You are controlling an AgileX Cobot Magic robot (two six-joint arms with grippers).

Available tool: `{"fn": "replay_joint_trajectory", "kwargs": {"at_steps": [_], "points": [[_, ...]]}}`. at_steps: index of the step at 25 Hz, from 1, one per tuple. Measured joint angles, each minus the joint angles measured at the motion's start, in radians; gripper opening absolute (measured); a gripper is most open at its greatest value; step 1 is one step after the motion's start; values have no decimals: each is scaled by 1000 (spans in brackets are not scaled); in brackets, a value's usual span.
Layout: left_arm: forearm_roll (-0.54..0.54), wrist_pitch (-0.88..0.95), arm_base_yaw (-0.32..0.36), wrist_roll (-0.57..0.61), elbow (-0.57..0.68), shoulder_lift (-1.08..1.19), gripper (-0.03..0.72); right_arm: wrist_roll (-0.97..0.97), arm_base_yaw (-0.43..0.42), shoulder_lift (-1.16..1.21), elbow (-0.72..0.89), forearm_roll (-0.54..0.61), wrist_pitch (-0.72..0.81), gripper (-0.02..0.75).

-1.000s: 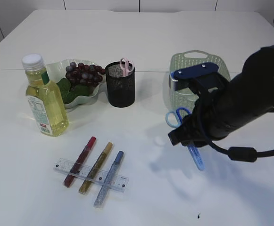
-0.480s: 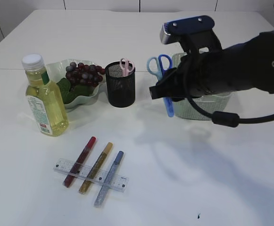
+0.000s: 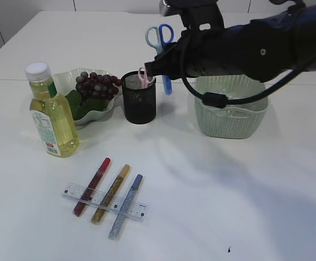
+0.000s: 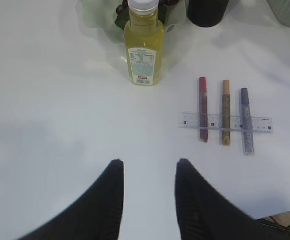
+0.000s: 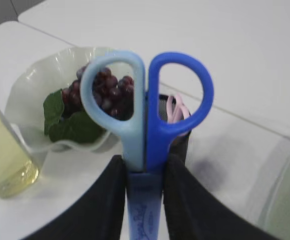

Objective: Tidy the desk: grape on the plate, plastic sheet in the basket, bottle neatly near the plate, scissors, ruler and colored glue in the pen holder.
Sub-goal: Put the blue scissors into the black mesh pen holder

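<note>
At the far left a clear plastic bottle of yellow liquid with a white cap is stood upright, just beside a wavy-rimmed pale plate on which dark grapes and green leaves are heaped. In front, three glitter glue sticks, red, gold and blue-silver, are laid across a transparent ruler. The left gripper is held spread and empty above bare table, well apart from these. A black mesh pen holder with pink handles inside is seen next. Blue-handled scissors are pinched upright, loops uppermost, between the pressed-in fingers of the right gripper, just above and to the right of the holder. A pale green woven basket is set furthest right.
</note>
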Motion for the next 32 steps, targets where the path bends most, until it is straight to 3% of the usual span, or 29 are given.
{"fn": "replay_joint_trajectory", "kwargs": {"at_steps": [9, 21, 32], "points": [[0, -2, 0, 0, 0, 0, 253, -2, 0, 169, -147, -14, -227, 216], [2, -2, 0, 0, 0, 0, 253, -23, 0, 359, -357, -81, -270, 216], [3, -2, 0, 0, 0, 0, 253, -25, -10, 460, -414, -85, -311, 216]]}}
